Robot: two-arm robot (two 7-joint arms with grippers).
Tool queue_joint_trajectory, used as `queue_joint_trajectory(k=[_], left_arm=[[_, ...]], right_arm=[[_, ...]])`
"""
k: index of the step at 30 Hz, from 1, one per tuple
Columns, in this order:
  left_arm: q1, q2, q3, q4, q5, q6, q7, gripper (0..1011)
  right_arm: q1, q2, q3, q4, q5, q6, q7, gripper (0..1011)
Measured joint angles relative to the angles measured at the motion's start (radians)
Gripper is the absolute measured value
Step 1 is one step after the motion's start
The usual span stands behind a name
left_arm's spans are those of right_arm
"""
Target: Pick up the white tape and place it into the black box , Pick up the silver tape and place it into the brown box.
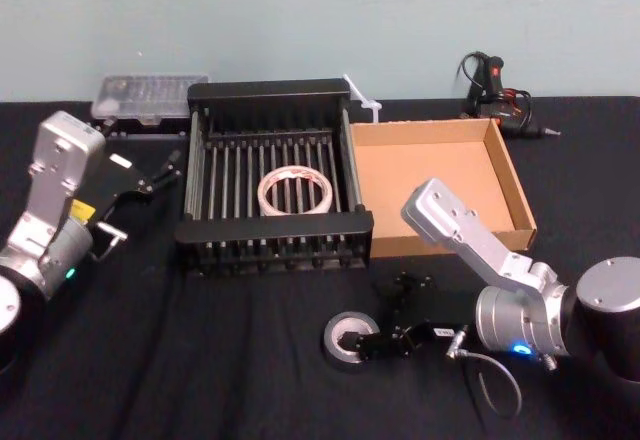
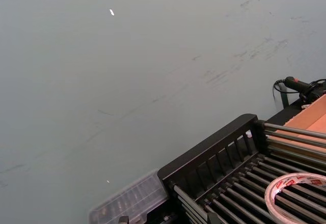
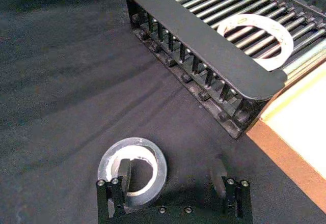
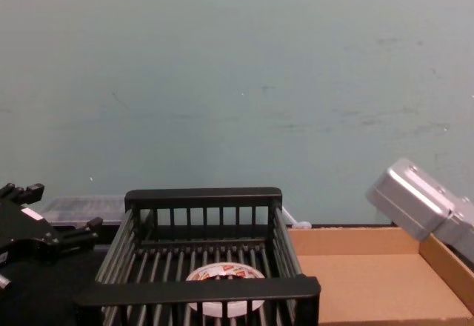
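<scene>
Silver arms (image 1: 470, 235), black right gripper (image 3: 170, 166)

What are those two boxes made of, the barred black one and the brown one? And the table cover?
The black box is probably moulded plastic: its thick rim is matt and its bars are glossier. The brown box looks like cardboard: dull tan, with thin folded walls. The table cover seems to be black cloth: it shows soft wrinkles.

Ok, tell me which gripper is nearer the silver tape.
Right. The right gripper is down at the silver tape, open, with one finger in its hole. The left gripper is beside the black box's left side, far from it.
</scene>
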Motion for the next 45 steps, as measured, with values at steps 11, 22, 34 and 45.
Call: queue_joint_trajectory(k=[11,22,34,45], left_arm=[[0.0,0.0,0.0,0.0,0.0,0.0,0.0,1001],[0.0,0.0,0.0,0.0,0.0,0.0,0.0,1001],[0.0,0.0,0.0,0.0,0.0,0.0,0.0,1001],[0.0,0.0,0.0,0.0,0.0,0.0,0.0,1001]], right_arm=[[-0.001,0.001,0.001,-0.001,0.0,0.0,-0.001,1002],[-0.001,0.001,0.001,-0.002,0.0,-0.001,-0.001,885],[-0.001,0.001,0.001,-0.002,0.001,-0.001,-0.001,531],[-0.001,0.001,0.001,-0.002,0.001,-0.001,-0.001,188]])
